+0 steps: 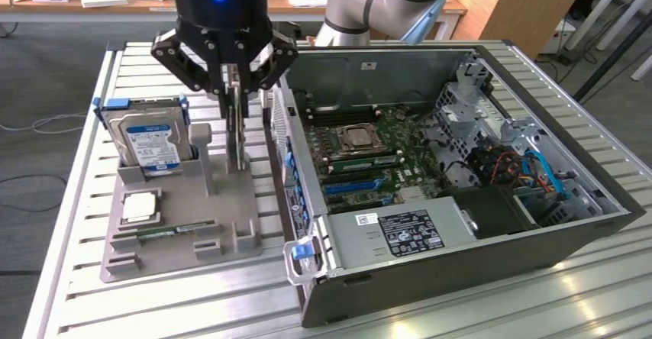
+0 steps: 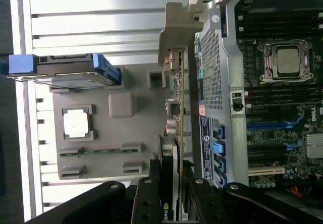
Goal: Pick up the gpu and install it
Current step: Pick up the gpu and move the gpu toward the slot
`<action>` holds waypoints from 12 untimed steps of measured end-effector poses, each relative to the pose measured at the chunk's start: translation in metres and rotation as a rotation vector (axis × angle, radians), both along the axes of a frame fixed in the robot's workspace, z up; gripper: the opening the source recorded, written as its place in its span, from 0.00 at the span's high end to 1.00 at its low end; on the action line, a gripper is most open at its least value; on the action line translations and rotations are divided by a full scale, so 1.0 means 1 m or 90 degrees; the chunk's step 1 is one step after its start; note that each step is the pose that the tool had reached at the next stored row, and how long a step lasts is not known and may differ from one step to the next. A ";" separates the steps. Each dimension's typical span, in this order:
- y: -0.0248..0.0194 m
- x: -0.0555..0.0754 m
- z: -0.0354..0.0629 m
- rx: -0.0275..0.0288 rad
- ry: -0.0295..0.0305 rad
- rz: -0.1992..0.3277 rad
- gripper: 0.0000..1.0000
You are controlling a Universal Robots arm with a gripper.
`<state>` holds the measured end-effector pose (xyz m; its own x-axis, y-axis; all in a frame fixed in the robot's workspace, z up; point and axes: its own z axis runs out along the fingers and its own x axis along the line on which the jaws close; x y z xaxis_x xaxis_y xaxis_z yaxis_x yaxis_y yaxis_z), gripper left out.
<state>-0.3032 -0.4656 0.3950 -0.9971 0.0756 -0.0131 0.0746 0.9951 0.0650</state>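
Gpu card [image 1: 238, 137] stands upright at the grey holder's [image 1: 168, 259] edge beside the computer [image 1: 459, 270]. Your gripper [image 1: 237, 91] pinches it. From the wrist you see its thin edge between the fingers [image 2: 149, 196].

bench [image 1: 570, 308]: slatted metal top | computer case [image 1: 459, 274]: open, standing directly on bench | grey holder tray [image 1: 163, 261]: flat on bench, just beside the case, toward the exterior view's left

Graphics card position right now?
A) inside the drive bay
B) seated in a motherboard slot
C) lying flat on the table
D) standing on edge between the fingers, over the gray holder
D: the graphics card stands on edge between the fingers above the gray holder, outside the computer case.
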 end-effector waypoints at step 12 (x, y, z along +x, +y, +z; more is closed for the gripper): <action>0.0000 0.003 0.0352 0.0000 0.0001 0.000 0.73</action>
<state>-0.2997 -0.4656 0.4301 -0.9971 0.0756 -0.0129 0.0746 0.9951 0.0650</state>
